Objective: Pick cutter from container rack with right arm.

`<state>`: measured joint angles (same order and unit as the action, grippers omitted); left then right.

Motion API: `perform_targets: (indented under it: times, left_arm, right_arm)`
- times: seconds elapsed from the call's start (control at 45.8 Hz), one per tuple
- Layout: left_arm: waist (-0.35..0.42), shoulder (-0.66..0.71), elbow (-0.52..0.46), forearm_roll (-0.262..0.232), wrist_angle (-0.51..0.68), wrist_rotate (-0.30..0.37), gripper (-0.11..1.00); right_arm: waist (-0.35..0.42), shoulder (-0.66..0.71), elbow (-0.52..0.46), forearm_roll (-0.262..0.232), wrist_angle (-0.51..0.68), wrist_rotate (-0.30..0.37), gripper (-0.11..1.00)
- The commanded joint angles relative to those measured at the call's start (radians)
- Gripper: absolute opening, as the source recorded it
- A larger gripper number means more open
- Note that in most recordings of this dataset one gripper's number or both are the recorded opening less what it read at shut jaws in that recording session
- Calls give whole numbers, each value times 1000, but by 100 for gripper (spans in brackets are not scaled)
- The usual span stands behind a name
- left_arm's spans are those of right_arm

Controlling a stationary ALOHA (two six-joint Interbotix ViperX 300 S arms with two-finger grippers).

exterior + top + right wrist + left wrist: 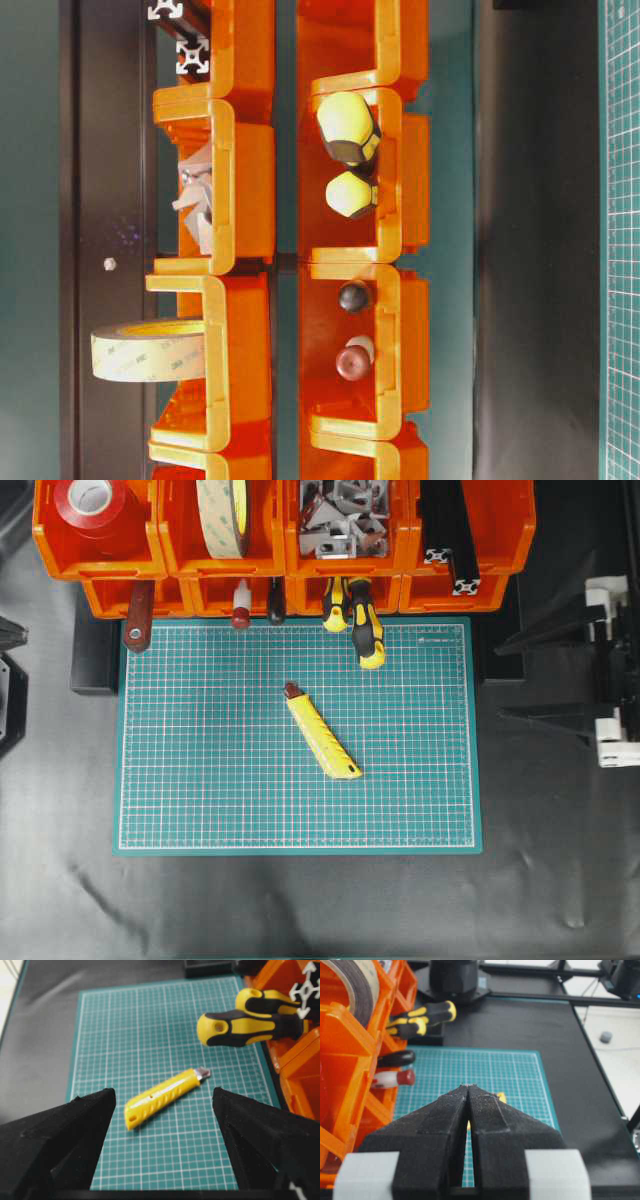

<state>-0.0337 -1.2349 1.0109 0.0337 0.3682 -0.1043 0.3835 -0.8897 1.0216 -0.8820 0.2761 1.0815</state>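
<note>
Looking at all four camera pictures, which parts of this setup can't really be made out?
- Left gripper: shown only by its own wrist view; the overhead left edge cuts it off.
- Right gripper: its finger bases run off the bottom edge of its wrist view.
- Cutter: in the left wrist view the closed fingers hide nearly all of it.
- Container rack: the overhead top edge crops it; bin walls hide the tool tips.
- Print on the tape roll: too small.
</note>
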Motion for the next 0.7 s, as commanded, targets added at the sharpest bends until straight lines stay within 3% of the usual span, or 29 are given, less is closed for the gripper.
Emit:
perform_targets:
  times: [0.0, 0.284, 0.677]
  left_arm:
    - [-3, 6, -25, 2, -6, -3, 0]
    - [2, 6, -23, 2, -11, -3, 0]
    - [5, -15, -15, 2, -51, -3, 0]
  right_arm:
    - [2, -29, -14, -2, -11, 0, 76]
    - [2, -107, 12, -2, -11, 2, 75]
    - [2, -117, 15, -2, -11, 0, 75]
